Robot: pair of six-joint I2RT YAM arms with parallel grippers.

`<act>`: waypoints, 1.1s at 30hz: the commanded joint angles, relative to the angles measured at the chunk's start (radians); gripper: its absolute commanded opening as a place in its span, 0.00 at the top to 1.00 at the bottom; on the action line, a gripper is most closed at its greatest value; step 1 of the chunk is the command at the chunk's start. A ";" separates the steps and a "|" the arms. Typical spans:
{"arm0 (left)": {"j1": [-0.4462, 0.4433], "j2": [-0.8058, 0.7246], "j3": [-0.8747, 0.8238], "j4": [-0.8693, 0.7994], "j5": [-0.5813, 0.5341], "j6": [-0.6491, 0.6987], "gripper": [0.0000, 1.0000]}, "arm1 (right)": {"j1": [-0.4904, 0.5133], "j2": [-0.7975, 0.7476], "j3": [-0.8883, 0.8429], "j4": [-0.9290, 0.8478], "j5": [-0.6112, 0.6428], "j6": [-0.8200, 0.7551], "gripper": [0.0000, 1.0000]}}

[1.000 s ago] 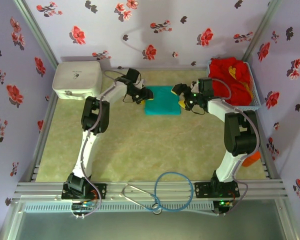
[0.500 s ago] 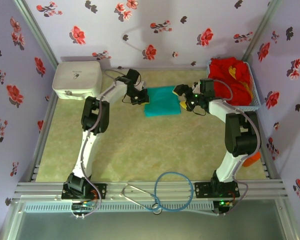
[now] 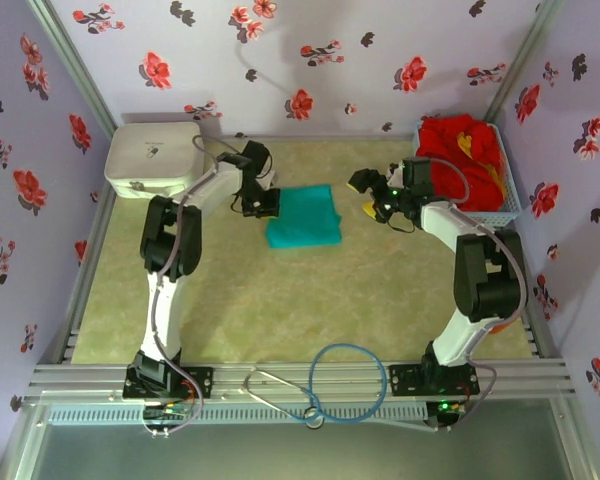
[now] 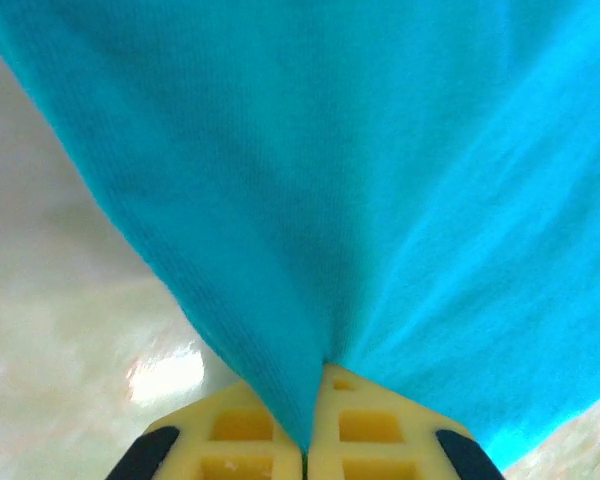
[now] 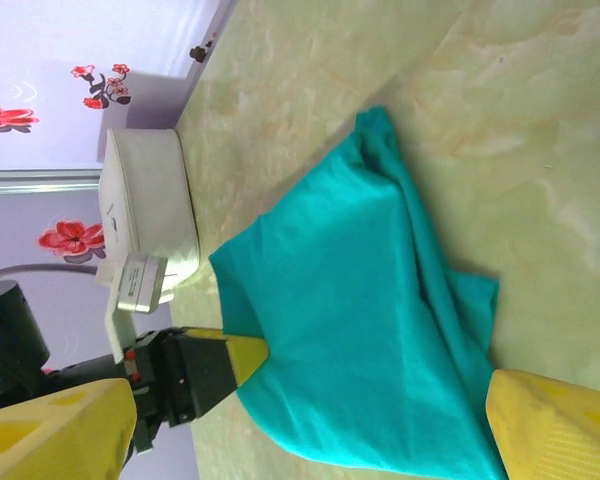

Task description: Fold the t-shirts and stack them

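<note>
the left gripper (image 3: 263,205) is clamped on the left edge of the teal t-shirt (image 3: 305,222), which lies toward the middle of the table's (image 3: 280,310) far edge. the right gripper (image 3: 366,195) hangs wide, holding nothing, just right of it. the red t-shirts (image 3: 465,160) are heaped in the far right corner.

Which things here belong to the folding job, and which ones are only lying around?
Belongs to the job: teal t-shirt, pinched by the left end effector; red t-shirts in the basket.
Just lying about: white plastic box; blue stethoscope at the near edge.
</note>
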 commanded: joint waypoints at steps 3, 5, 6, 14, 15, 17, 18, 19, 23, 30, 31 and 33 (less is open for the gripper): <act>0.030 -0.119 -0.119 -0.107 -0.077 0.068 1.00 | -0.008 -0.043 -0.019 -0.054 0.023 -0.061 0.09; 0.042 -0.166 -0.166 -0.131 -0.124 0.071 1.00 | -0.008 -0.044 -0.024 -0.052 0.022 -0.061 0.09; 0.048 -0.200 -0.195 -0.140 -0.155 0.075 1.00 | -0.008 -0.044 -0.027 -0.050 0.021 -0.061 0.09; 0.086 -0.368 -0.352 -0.224 -0.312 0.122 1.00 | -0.008 -0.022 -0.039 -0.006 0.008 -0.035 0.09; 0.089 -0.384 -0.370 -0.225 -0.330 0.126 1.00 | -0.008 -0.017 -0.039 0.000 0.005 -0.032 0.09; 0.098 -0.407 -0.396 -0.235 -0.357 0.131 1.00 | -0.007 -0.012 -0.040 0.007 0.001 -0.027 0.09; 0.105 -0.417 -0.407 -0.242 -0.375 0.128 1.00 | -0.007 -0.009 -0.039 0.012 0.001 -0.024 0.09; 0.112 -0.426 -0.417 -0.247 -0.393 0.127 1.00 | -0.007 -0.008 -0.041 0.016 0.002 -0.021 0.09; 0.145 -0.460 -0.469 -0.261 -0.502 0.145 1.00 | -0.006 -0.008 -0.044 0.023 -0.001 -0.016 0.09; 0.232 -0.486 -0.528 -0.220 -0.558 0.183 1.00 | -0.006 0.004 -0.044 0.034 -0.011 -0.011 0.09; 0.245 -0.482 -0.532 -0.217 -0.565 0.187 1.00 | -0.006 0.005 -0.043 0.035 -0.014 -0.010 0.09; 0.266 -0.475 -0.537 -0.212 -0.583 0.200 1.00 | -0.005 0.006 -0.046 0.036 -0.014 -0.010 0.09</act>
